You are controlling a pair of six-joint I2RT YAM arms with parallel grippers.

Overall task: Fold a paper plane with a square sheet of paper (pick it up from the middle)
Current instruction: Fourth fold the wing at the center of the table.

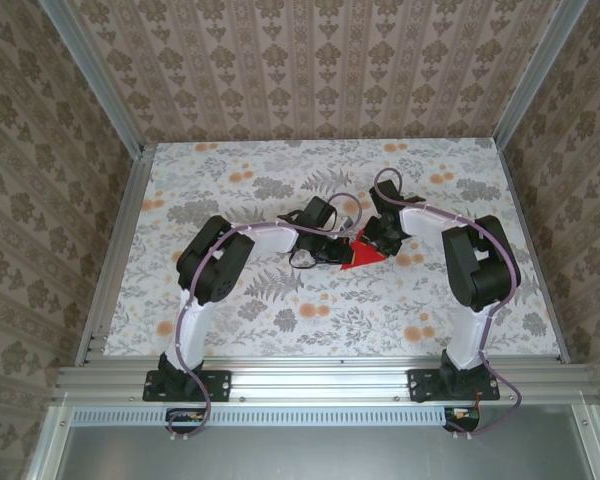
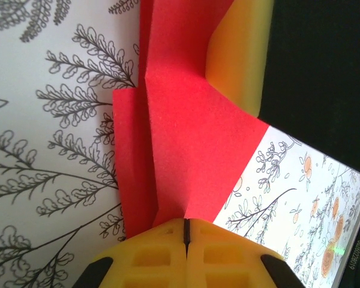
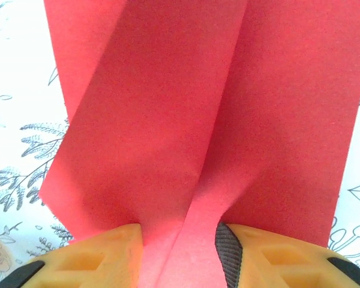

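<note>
Thin, limp paper [image 2: 192, 150] — best taken at its centre fold — is pinched by the left hand [image 2: 186, 233]; the right hand [image 3: 180, 243] is held half-open astride it.

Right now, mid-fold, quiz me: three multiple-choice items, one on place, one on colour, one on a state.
1. Where is the red paper? A) middle of the table B) far left corner C) on the rail
2. What colour are the claw fingers? A) blue B) yellow C) green
3. The left claw is: A) wide open B) shut on nothing C) shut on the red paper
Key: 1A, it lies mid-table; 2B, both wrist views show yellow; 3C, it pinches the paper's edge.
</note>
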